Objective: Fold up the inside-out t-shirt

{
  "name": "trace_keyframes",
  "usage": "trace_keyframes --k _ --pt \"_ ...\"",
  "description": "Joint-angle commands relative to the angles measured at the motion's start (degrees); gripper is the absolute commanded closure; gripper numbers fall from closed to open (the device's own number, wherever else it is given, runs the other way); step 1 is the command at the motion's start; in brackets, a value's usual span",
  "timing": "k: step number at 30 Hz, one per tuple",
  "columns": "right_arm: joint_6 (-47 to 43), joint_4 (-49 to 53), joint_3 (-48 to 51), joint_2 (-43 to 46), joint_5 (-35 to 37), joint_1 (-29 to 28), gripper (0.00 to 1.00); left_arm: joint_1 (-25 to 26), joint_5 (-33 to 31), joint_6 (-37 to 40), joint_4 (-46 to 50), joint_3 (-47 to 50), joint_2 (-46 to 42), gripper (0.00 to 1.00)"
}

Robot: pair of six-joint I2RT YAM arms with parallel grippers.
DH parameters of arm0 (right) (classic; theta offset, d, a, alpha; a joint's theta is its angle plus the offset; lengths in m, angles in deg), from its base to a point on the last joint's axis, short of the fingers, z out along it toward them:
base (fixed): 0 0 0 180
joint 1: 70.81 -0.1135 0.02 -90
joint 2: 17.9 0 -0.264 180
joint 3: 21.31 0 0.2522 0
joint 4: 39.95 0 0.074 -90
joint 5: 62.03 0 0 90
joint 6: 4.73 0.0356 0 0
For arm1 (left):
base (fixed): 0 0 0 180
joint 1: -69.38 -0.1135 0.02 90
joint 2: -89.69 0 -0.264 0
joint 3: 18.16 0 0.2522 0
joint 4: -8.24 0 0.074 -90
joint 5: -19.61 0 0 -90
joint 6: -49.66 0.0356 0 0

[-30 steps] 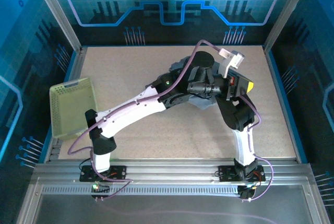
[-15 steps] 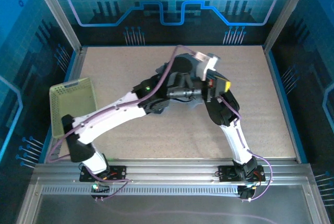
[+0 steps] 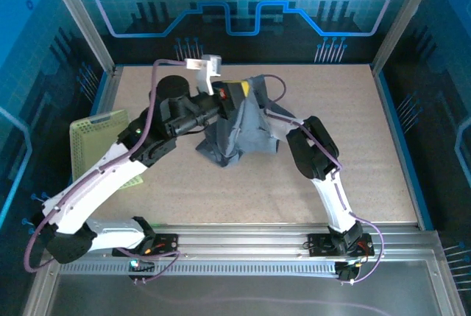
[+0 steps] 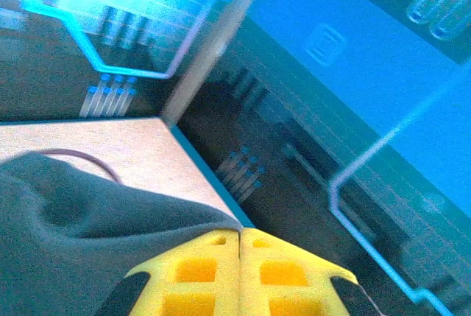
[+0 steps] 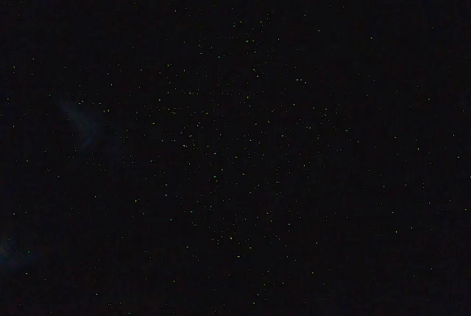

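Grey t-shirt (image 4: 81, 235) pinched between tight yellow fingers (image 4: 195, 279) of left hand (image 4: 240, 231).

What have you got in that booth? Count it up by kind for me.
robot arms: 2
t-shirt: 1
basket: 1
Total: 4

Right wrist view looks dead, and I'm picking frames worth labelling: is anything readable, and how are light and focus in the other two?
Right wrist view: almost black, speckled noise, nothing readable. Left wrist view: soft and smeared, cyan glare top left, though the dark slate-grey fabric t-shirt and yellow-padded left tool are recognisable. Top external view: evenly lit and sharp.
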State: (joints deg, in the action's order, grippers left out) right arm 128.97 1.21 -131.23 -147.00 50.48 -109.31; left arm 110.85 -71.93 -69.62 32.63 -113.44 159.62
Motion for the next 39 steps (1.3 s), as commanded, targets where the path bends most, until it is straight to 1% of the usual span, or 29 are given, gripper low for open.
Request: trace_keyframes --k 1,3,6,8,11,16,20,24,26,29,31,33,34,36,37,38,39 --pt "2.46 4.88 7.37 2.07 -0.75 0.25 0.82 -5.38 -5.38 -0.85 2.93 2.28 -2.36 1.0" --pt "2.85 2.8 11.31 5.09 0.15 0.26 0.89 -9.57 -5.91 -2.19 3.98 3.97 -3.21 1.0" --pt "2.32 -5.52 20.14 11.31 -1.09 0.7 1.0 -16.48 -5.86 -4.73 5.68 7.07 -3.53 1.0" --pt "1.54 -11.35 25.85 15.56 -2.72 0.88 1.0 -21.2 -4.51 -6.87 6.37 9.48 -2.88 1.0" --pt "0.4 -17.8 32.07 21.68 -4.37 0.92 1.0 -26.5 -3.5 -8.85 7.0 13.13 -1.21 1.0" --pt "-1.82 -24.63 39.29 33.34 -6.66 1.13 1.0 -32.4 -1.95 -10.99 8.51 17.91 4.5 1.0" --pt "-4.11 -28.16 42.52 40.58 -11.45 1.69 1.0 -33.12 -0.1 -9.78 10.97 16.73 12.27 1.0" --pt "-5.63 -30.22 44.82 47.23 -14.14 2.22 1.0 -33.04 4.35 -9.08 12.79 14.23 20.63 1.0" --pt "-5.32 -30.88 45.42 50.26 -16.38 3.42 1.0 -32.65 5.47 -8.84 13.98 13.09 24.03 1.0" --pt "-4.55 -35.92 47.55 53.86 -25.41 5.92 1.0 -31.53 4.86 -7.35 18.1 9.54 29.41 0.99" --pt "-5.06 -38.81 47.47 55.61 -31.27 6.44 1.0 -30.19 3.91 -5.37 21.95 5.66 33.79 0.99" --pt "-5.23 -38.73 46.13 56.24 -35.09 6.27 1.0 -28.41 2.44 -3.55 25.4 1.92 37.62 0.96" --pt "-4.85 -38.67 46.12 56.48 -36.2 6.0 1.0 -27.38 1.95 -2.98 27.1 0.11 39.67 0.93" --pt "-4.77 -40.32 44.84 56.76 -38.4 5.35 1.0 -26.09 1.83 -2.19 29.82 -3.24 43.0 0.92" --pt "-5.98 -38.4 43.71 56.64 -36.68 4.39 1.0 -25.61 2.56 -2.02 30.36 -4.15 44.13 0.87" --pt "-7.16 -35.95 42.95 56.33 -33.94 3.65 1.0 -25.19 3.15 -1.94 30.14 -4.33 44.26 0.8" --pt "-7.98 -34.83 42.78 55.77 -32.97 3.36 1.0 -24.68 3.32 -2.0 28.95 -3.49 43.48 0.74"
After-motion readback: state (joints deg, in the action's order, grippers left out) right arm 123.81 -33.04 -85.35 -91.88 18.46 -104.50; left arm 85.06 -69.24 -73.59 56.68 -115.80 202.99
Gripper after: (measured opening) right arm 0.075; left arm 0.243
